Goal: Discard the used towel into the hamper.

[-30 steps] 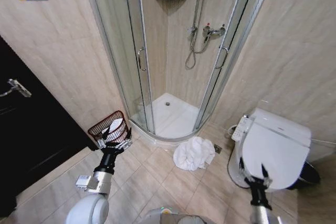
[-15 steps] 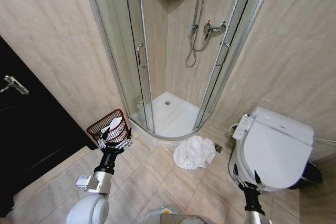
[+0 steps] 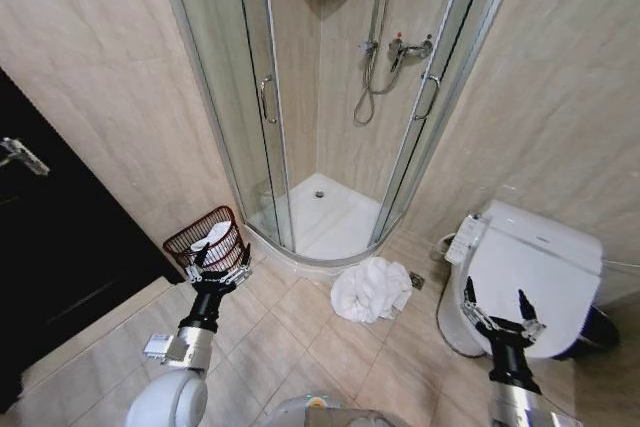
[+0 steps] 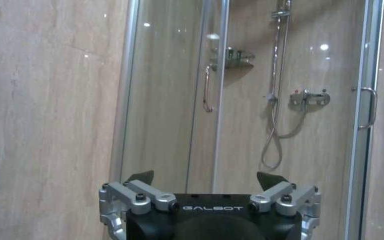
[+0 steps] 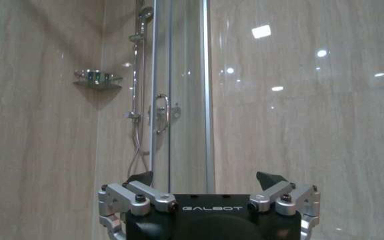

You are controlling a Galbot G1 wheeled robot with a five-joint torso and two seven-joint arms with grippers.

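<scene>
The used towel (image 3: 370,289), white and crumpled, lies on the tiled floor in front of the shower's curved base. The hamper (image 3: 196,224), a dark red-brown slatted basket, stands by the wall at the left with something white inside. My left gripper (image 3: 222,257) is held level and open just in front of the hamper, holding nothing; the left wrist view shows its fingertips (image 4: 140,176) spread apart. Over at the right, my right gripper (image 3: 495,299) is raised and open in front of the toilet, well clear of the towel, with its fingertips (image 5: 272,178) apart too.
A glass corner shower (image 3: 330,97) stands straight ahead, its doors partly open. A white toilet (image 3: 530,267) sits at the right. A dark door (image 3: 50,257) fills the left wall. Bare floor tiles lie between the towel and the hamper.
My right gripper has risen higher in front of the toilet. The picture has shifted slightly as the camera moved. The left arm, towel and hamper stay put.
</scene>
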